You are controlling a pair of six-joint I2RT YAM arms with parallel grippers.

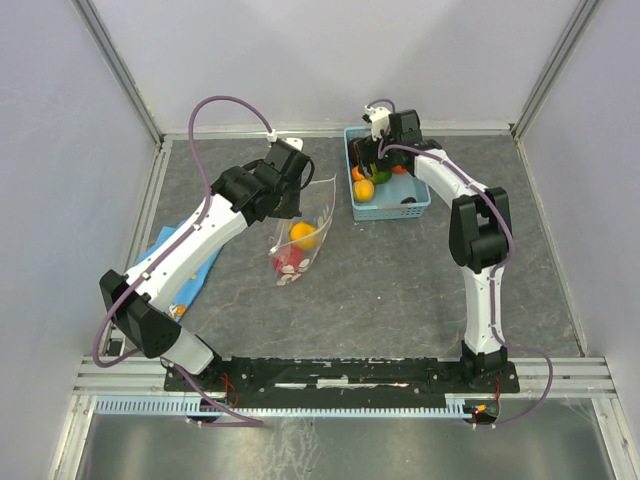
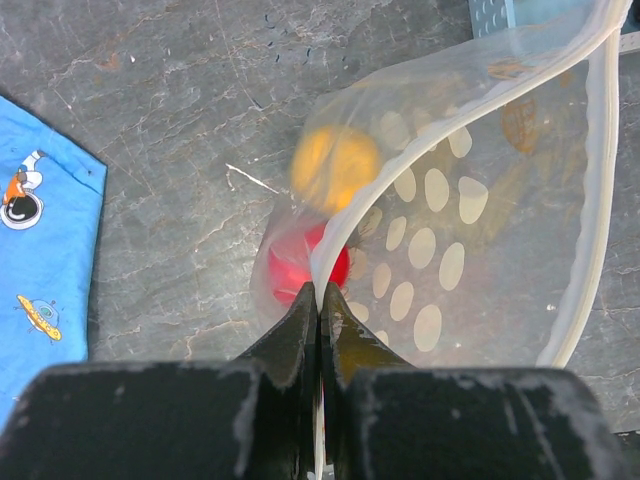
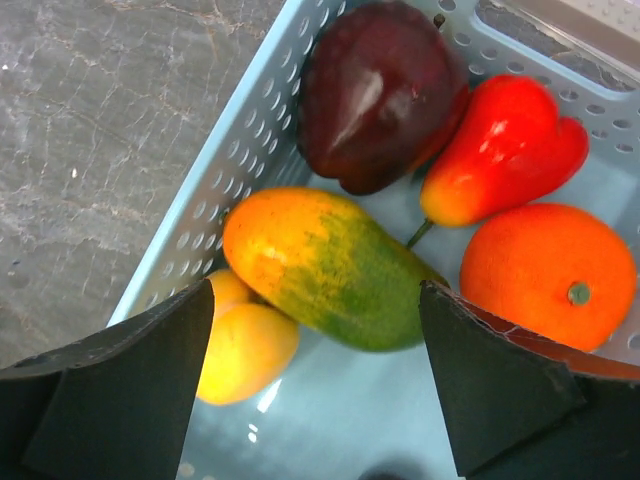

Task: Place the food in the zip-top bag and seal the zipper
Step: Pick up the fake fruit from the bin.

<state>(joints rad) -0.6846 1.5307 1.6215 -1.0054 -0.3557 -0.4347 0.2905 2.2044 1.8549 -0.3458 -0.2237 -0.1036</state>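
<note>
Left jaws pinch the zip-top bag (image 2: 430,250), right jaws spread above food (image 3: 330,270) in a basket (image 3: 230,170).

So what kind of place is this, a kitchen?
Probably a robot test booth, not a kitchen: plain walls on a metal frame, two robot arms bolted to the table edge, and toy fruit in a basket.

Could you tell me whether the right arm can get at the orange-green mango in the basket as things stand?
Probably yes: the right gripper hangs open right over the mango in the light-blue basket, nothing covering it. The maroon fruit and yellow fruit crowd its sides, though.
</note>
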